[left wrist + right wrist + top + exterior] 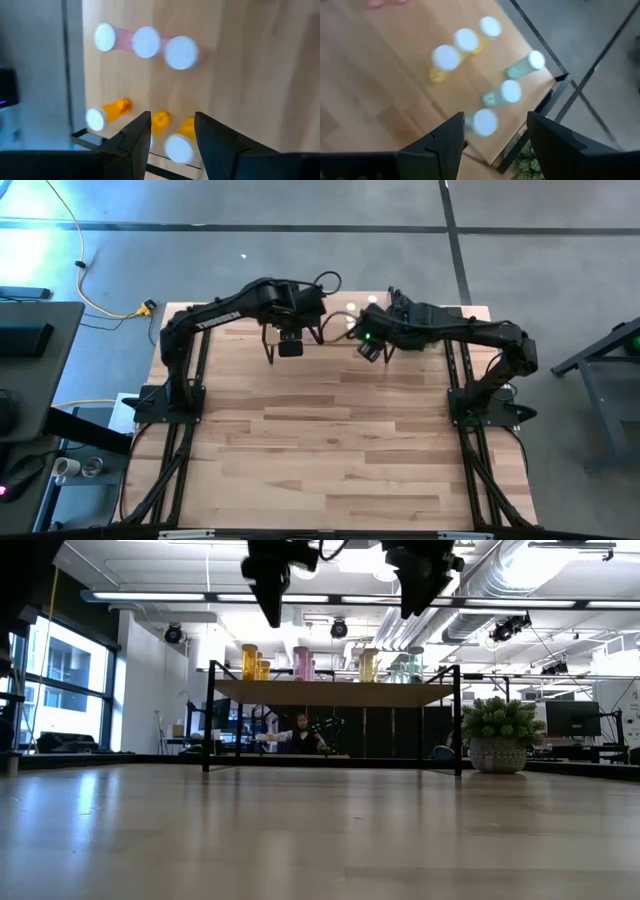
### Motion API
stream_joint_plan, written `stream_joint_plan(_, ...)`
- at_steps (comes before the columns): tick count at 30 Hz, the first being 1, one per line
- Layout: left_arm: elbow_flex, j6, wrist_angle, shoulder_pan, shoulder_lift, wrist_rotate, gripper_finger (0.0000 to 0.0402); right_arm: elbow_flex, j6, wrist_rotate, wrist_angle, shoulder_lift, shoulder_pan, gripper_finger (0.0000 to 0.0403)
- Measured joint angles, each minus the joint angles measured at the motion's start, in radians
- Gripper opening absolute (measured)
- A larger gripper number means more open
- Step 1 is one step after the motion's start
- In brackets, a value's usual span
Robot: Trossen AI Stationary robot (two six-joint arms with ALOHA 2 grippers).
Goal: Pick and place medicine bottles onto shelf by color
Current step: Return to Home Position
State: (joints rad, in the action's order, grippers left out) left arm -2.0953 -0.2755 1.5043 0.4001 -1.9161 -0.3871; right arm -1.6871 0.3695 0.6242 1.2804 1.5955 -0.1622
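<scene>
The shelf (335, 693), a light-wood board on black legs, stands at the table's far edge. On it the medicine bottles stand upright on their bases in colour groups: orange (250, 662), pink (302, 662), yellow (368, 664), green (410, 668). My left gripper (270, 595) hangs open above the orange group (107, 115), with the pink ones (146, 41) beyond; two orange bottles show in the gap between its fingers, on the board below them. My right gripper (420, 590) hangs open above the green group (502, 94), beside the yellow ones (446, 59). Neither holds anything.
A small potted plant (500, 735) stands on the table just right of the shelf, below its right end (525, 162). The broad wooden tabletop (350, 440) stretches from the shelf to the near edge. A person sits in the room behind the shelf (300, 730).
</scene>
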Motion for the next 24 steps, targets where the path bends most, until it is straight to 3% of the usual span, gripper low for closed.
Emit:
stream_joint_plan(6,0.000,0.065,-0.001,-0.009,0.099,0.161,0.0142,0.011,-0.037,0.001,0.016,-0.001,0.093,0.0206)
stream_joint_plan(10,0.059,0.090,-0.030,-0.014,0.184,0.216,0.0142,0.149,-0.061,-0.019,-0.076,-0.046,0.130,0.0206)
stream_joint_plan(16,0.354,0.117,-0.232,-0.032,0.391,0.249,0.0142,0.411,-0.065,-0.162,-0.283,-0.193,0.169,0.0206)
stream_joint_plan(24,0.786,0.203,-0.493,-0.076,0.695,0.248,0.0142,0.719,-0.147,-0.223,-0.628,-0.441,0.215,0.0206)
